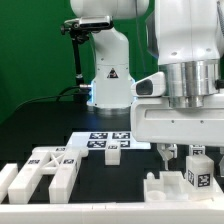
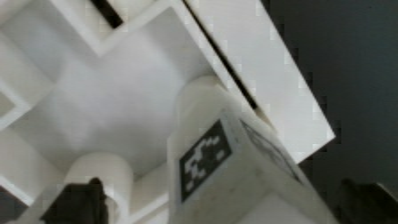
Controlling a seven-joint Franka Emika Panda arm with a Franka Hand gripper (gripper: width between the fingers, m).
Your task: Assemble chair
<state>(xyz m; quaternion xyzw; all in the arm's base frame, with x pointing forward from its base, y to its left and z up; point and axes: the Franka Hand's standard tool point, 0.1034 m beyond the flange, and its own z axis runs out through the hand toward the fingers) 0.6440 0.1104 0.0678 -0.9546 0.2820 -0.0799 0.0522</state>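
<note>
We see a black worktop with the robot base standing at its far side. In front of the base the marker board lies flat. A small block with a tag sits at the board's near edge; we cannot tell whether it rests on the board or just beside it. Toward the exterior view's left, several white chair parts lie close together, some touching. Toward the exterior view's right lies a low slab, with an upright block just beside or on it. A white rail runs along the near edge.
</note>
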